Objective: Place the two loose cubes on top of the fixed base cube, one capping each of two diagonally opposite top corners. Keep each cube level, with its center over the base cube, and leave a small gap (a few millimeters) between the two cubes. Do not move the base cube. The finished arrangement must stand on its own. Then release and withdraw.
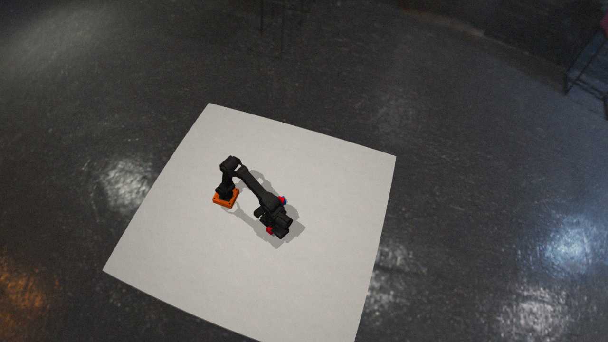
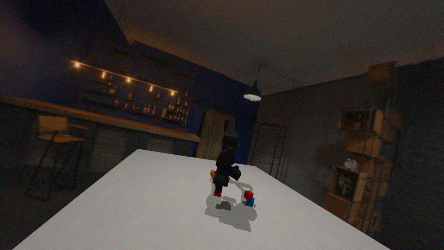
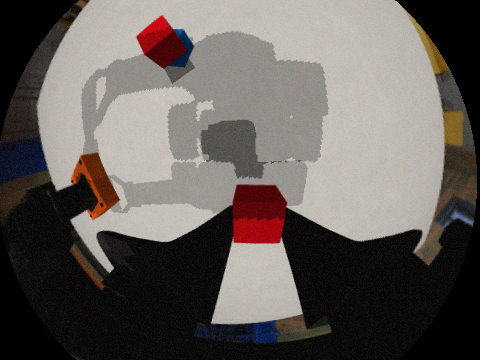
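Observation:
My gripper (image 1: 271,232) (image 2: 218,190) (image 3: 256,211) is shut on a loose red cube (image 1: 269,230) (image 2: 215,193) (image 3: 258,230), which hangs above the table. The black fingers press its two sides in the wrist view. The other red cube (image 1: 281,199) (image 2: 248,195) (image 3: 161,44) sits on top of the blue base cube (image 2: 250,202) (image 3: 186,37), off to one side and overhanging it. The base cube stands away from my gripper, at the upper left in the wrist view. Much of its top is hidden by the red cube.
The pale table top (image 1: 331,170) (image 2: 139,186) (image 3: 380,125) bears the orange arm base (image 1: 222,204) (image 2: 213,174) (image 3: 103,176). The arm's shadow falls over the table around the cubes. In the top view the forearm passes close beside the two stacked cubes.

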